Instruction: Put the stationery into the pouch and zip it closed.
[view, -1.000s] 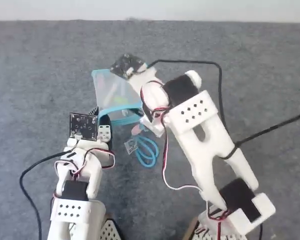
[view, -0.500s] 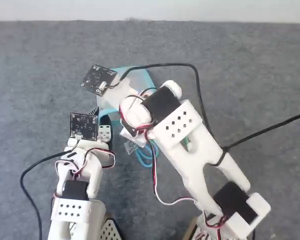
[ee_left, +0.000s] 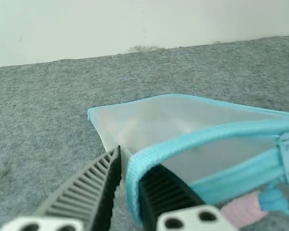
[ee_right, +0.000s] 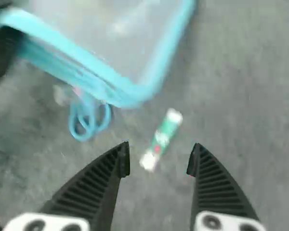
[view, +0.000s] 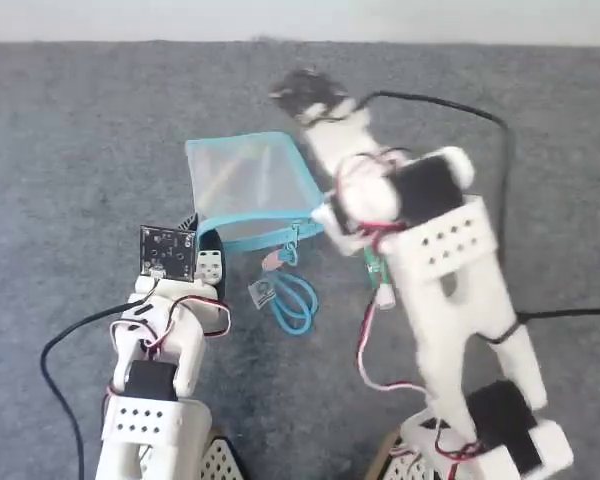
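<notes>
The see-through pouch (view: 248,180) with blue trim lies on the grey mat, its zipper edge (view: 270,230) toward the arms. My left gripper (ee_left: 127,192) is shut on the pouch's blue rim (ee_left: 183,142) at its near left corner (view: 208,248). A green and white stick (view: 378,276) lies just right of the pouch, partly under the right arm (view: 430,215). In the right wrist view that stick (ee_right: 161,137) lies beyond my right gripper (ee_right: 159,151), which hangs open above the mat, holding nothing. Inside the pouch something pale shows faintly.
Blue loops with a small tag (view: 292,300) lie in front of the pouch, and they show again (ee_right: 89,120) in the right wrist view. A pink pull (view: 272,259) hangs at the zipper. Black cables (view: 450,105) trail from the right arm. A pale wall borders the mat's far edge.
The right arm has swung away from above the pouch toward the right and back, uncovering the pouch and the green stick. The left arm has held still on the rim.
</notes>
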You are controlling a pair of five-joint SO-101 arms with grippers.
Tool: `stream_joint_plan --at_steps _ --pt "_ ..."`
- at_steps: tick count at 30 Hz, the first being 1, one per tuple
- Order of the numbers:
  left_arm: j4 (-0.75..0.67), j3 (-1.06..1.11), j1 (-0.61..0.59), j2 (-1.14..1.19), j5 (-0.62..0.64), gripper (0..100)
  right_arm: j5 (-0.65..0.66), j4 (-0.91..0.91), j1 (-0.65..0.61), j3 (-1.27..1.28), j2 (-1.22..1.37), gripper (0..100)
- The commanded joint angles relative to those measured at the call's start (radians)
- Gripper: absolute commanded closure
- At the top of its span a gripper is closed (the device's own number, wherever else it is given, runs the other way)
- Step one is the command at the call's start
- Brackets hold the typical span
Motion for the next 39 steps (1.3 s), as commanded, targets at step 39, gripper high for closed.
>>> stream_joint_plan --at_steps 39 --pt "0.005 -0.018 0.005 0.008 -0.009 99 -0.02 -1.018 0.156 1.185 -0.05 80.0"
